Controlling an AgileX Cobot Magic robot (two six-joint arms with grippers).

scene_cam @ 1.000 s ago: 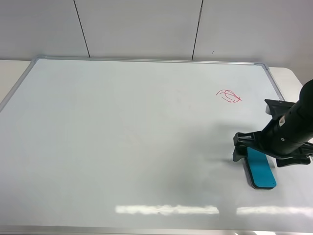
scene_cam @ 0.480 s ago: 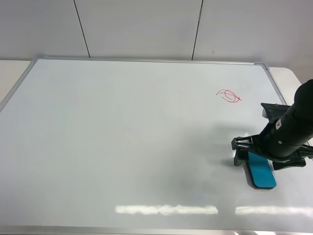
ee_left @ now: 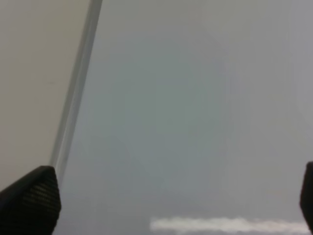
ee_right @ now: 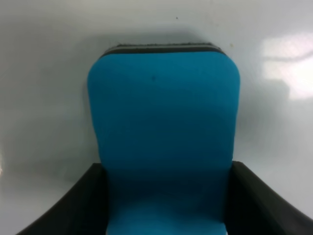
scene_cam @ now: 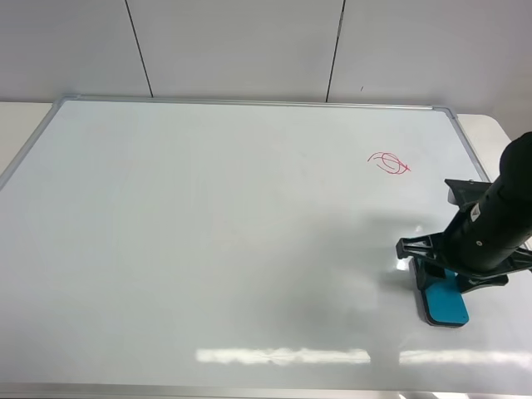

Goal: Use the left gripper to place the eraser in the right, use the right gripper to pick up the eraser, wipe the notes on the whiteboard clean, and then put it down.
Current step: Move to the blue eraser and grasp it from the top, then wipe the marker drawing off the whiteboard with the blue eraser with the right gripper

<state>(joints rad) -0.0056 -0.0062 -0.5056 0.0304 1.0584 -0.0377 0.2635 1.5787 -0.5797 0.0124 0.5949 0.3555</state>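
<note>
where the right gripper [scene_cam: 434, 276] reaches down near the lower right corner of the whiteboard [scene_cam: 208, 233], its two black fingers [ee_right: 73, 208] stand one on each long side of the eraser [scene_cam: 446, 306]. they press against the teal edges with no gap showing on either side. the jaws are closed onto the block and grip it across its width. the hold sits at the end of the eraser nearest the arm. in the right wrist view the eraser [ee_right: 164, 122] runs out well past the fingertips and ends in rounded corners, with a thin strip of black felt base showing at the far edge. from the high camera the same free end pokes out below the dark claw, toward the near edge of the board, while the gripped end is hidden under the arm. the eraser lies low over the glossy surface with a soft shadow around it; whether the felt touches the board or sits just off it i cannot tell.

the notes [scene_cam: 389, 163], a small red scribble, sit well apart from the eraser, farther up the board toward its far right corner.

the left gripper [ee_left: 168, 208] is outside the high view. its wrist camera shows two black fingertips [ee_left: 29, 203] at opposite edges of the picture, spread wide. between them is only blurred white board, and the silver frame [ee_left: 76, 98] runs beside one tip.
</note>
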